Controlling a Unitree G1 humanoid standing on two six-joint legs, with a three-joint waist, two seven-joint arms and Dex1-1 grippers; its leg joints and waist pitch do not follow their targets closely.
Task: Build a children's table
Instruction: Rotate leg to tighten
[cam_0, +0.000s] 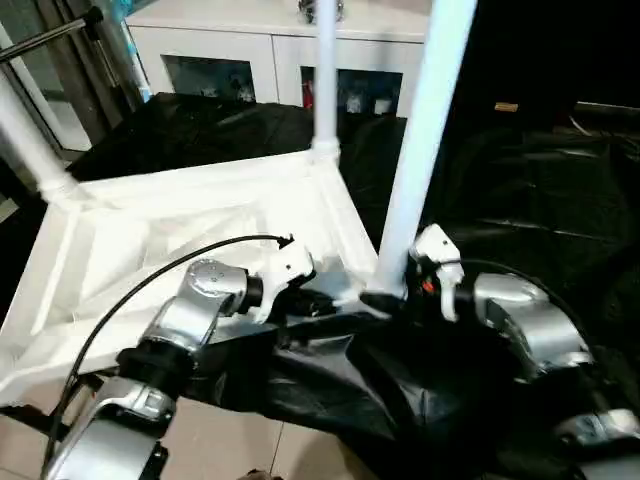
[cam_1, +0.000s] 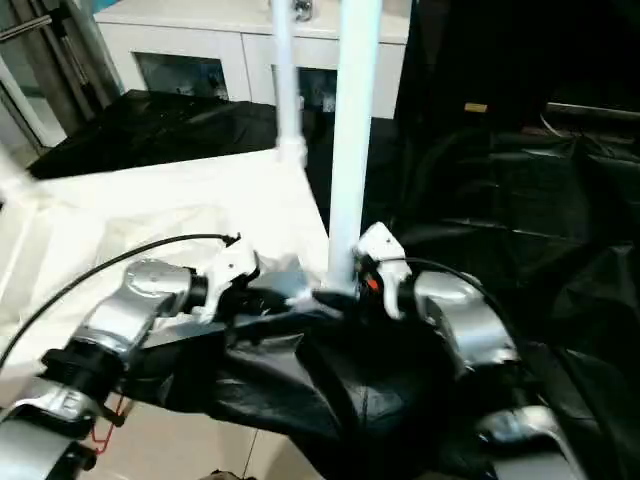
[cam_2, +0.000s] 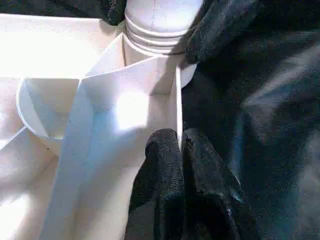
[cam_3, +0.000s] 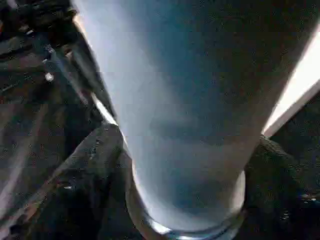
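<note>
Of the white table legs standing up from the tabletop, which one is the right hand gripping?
The near-corner white tapered tube leg, closest to the camera, with the right hand shut around its base. The far-corner leg and the left-side leg stand untouched.

One white plastic ribbed tabletop (cam_0: 190, 225); three upright white tapered tube legs (cam_0: 418, 140); two black-fingered end effectors (cam_0: 385, 298).

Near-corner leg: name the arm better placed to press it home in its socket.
Right, probably. The right claw is shut on the near-corner leg at its base; the left claw is pinching the tabletop rim, steadying it.
</note>
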